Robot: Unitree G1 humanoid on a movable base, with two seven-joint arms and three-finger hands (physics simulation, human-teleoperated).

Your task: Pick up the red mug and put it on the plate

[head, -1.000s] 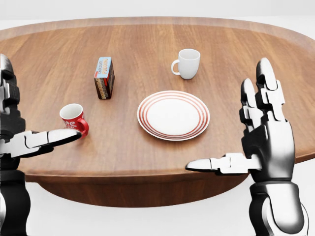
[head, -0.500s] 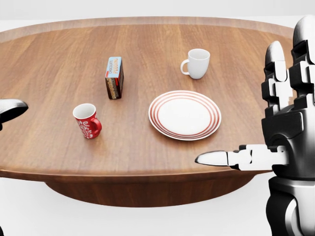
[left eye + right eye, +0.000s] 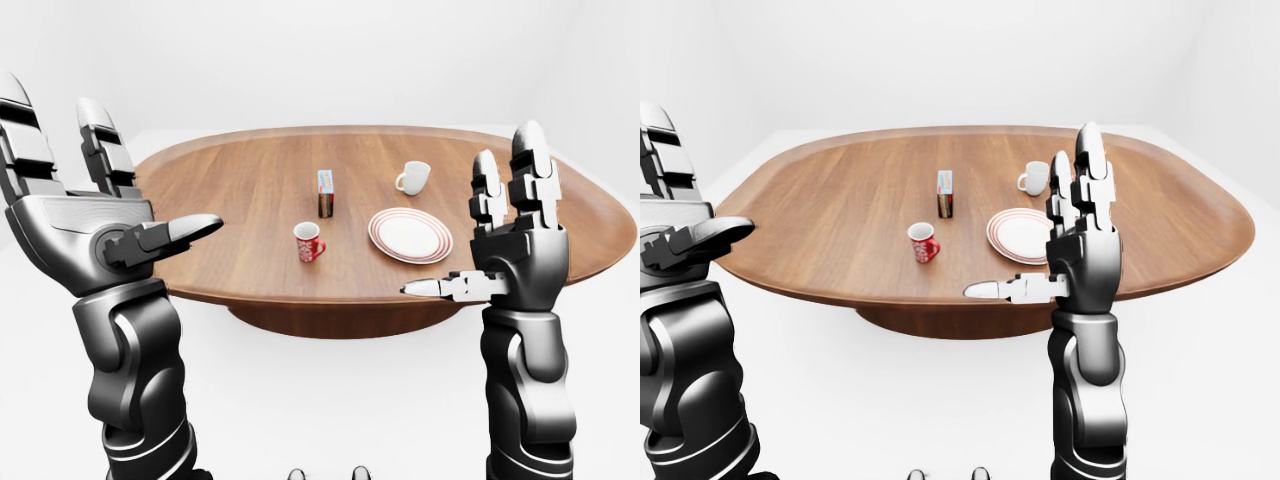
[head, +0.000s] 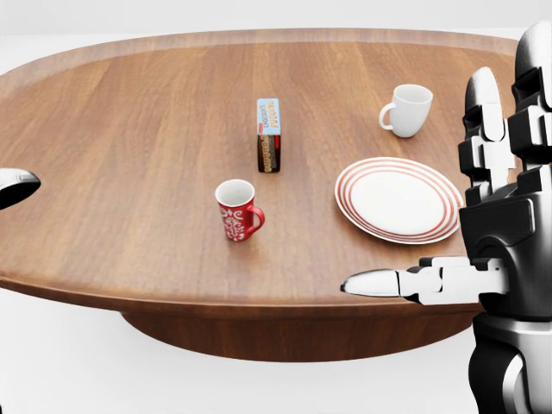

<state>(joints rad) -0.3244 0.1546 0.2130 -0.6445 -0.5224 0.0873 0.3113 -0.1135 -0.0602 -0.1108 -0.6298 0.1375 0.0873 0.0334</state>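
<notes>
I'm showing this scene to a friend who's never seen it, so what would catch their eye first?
Probably the two big metallic robot hands, the left hand and right hand, raised open at the sides of the left-eye view, touching nothing. Between them on the oval wooden table stands the red mug, with a red-ringed plate to its right, empty.

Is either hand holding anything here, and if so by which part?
Nothing is held. The left hand and right hand are open; the red mug stands alone on the table.
</notes>
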